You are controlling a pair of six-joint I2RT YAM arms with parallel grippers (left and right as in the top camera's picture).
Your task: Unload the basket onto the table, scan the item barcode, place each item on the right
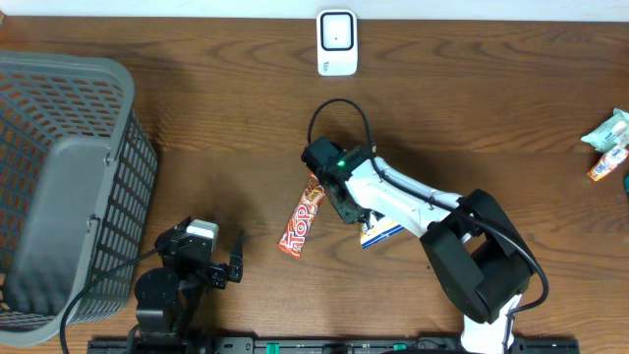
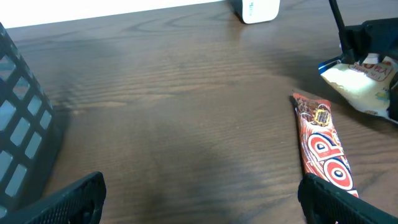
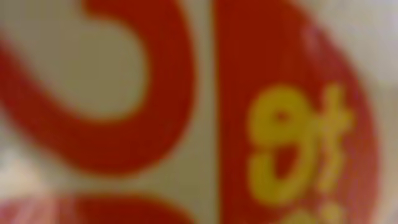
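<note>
A white snack packet [image 1: 380,232] with a blue edge and red print lies at the table's middle under my right arm; the left wrist view shows the packet [image 2: 364,84] at its right edge. My right gripper [image 1: 347,206] sits on its left end, shut on it. Blurred red, white and yellow packet print [image 3: 199,112] fills the right wrist view, hiding the fingers. A red "Top" bar [image 1: 302,221] lies just left of the packet. The white scanner [image 1: 337,42] stands at the back edge. My left gripper [image 2: 205,205] hovers open near the front, holding nothing.
A grey mesh basket [image 1: 118,197] fills the left side, close to my left arm. Small packets [image 1: 609,143] lie at the far right edge. The right arm's black cable [image 1: 339,108] loops above the wrist.
</note>
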